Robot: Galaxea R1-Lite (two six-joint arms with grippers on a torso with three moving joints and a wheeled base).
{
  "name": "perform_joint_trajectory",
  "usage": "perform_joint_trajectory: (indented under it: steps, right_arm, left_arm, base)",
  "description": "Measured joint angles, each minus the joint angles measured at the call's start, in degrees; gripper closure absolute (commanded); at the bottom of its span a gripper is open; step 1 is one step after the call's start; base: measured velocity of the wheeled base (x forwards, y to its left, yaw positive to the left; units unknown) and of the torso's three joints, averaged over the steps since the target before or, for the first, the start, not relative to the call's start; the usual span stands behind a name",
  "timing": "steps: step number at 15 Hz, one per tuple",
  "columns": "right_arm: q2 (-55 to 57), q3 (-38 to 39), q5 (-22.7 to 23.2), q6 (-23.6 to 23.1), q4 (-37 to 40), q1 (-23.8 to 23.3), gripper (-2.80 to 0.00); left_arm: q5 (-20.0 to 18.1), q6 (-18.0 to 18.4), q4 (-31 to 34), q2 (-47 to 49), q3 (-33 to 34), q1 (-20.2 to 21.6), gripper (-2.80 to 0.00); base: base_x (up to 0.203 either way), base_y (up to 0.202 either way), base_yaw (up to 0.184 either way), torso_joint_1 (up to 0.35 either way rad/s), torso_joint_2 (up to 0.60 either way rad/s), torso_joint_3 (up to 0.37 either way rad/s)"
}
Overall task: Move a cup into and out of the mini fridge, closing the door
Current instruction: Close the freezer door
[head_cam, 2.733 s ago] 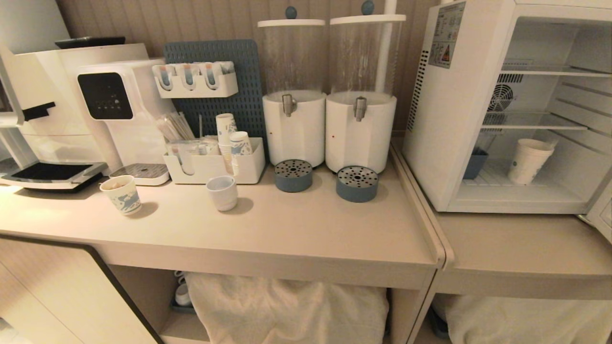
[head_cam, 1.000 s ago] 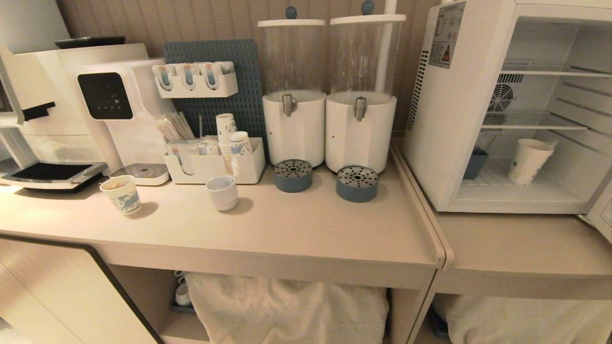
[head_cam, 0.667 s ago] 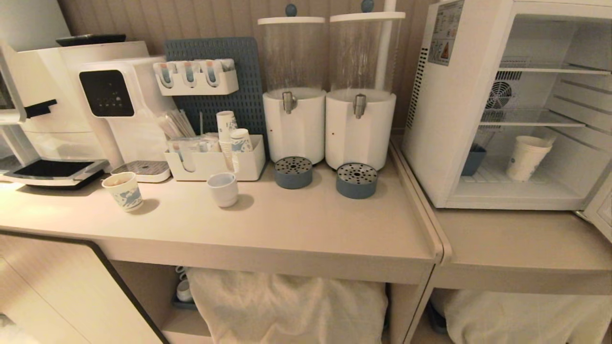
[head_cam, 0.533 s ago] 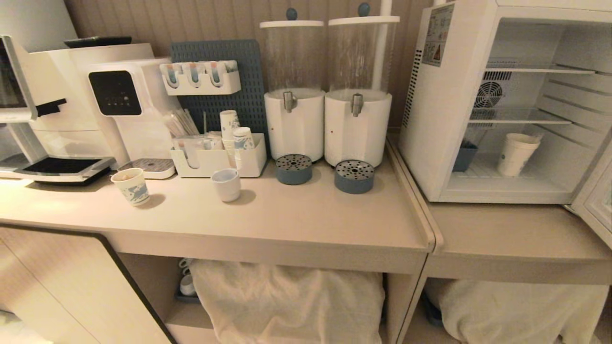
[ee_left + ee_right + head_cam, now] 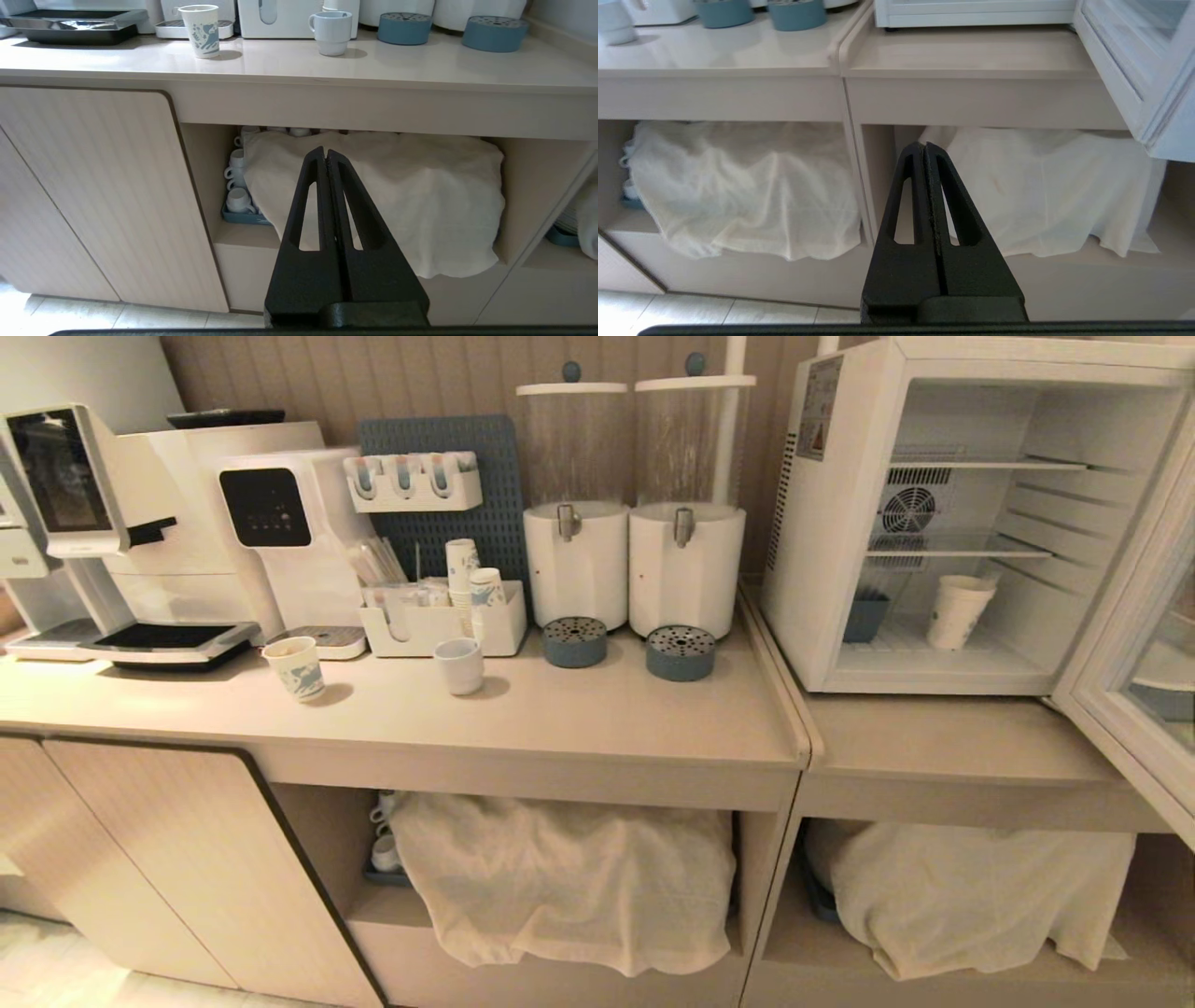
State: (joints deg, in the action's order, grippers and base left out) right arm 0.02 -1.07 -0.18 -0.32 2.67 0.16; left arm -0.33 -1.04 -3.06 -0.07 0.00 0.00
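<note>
The white mini fridge [image 5: 822, 523] stands open on the lower counter at the right. Inside it, on the bottom shelf, the tall white cup [image 5: 956, 611] stands upright beside a small blue box [image 5: 864, 617]. The glass-paned door [image 5: 1134, 644] is swung wide toward me at the far right; its lower corner also shows in the right wrist view [image 5: 1134, 79]. Neither arm shows in the head view. My left gripper [image 5: 325, 154] is shut and empty, low in front of the counter's open shelf. My right gripper [image 5: 923, 148] is shut and empty, low before the lower counter.
On the long counter [image 5: 579, 719] stand a paper cup with blue drawings [image 5: 296, 667], a white mug [image 5: 459, 665], two drink dispensers [image 5: 635, 513], blue drip cups [image 5: 680, 651], an organiser [image 5: 439, 621] and coffee machines [image 5: 187, 523]. White cloths [image 5: 569, 877] cover the shelves below.
The whole head view has shifted: the camera has drawn back and the scene has slid up, so more of the open door, the cabinet fronts and the floor now show. Nothing on the counters moved.
</note>
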Motion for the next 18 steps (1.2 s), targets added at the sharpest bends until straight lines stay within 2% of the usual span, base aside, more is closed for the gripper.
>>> perform_joint_trajectory:
  steps: [18]
  right_arm:
    - [0.00, -0.05, 0.02, 0.00, 0.05, 0.00, 0.00]
  left_arm:
    - [0.00, 0.31, -0.02, 0.00, 0.00, 0.00, 0.00]
  base:
    - [0.000, 0.000, 0.000, 0.000, 0.00, 0.000]
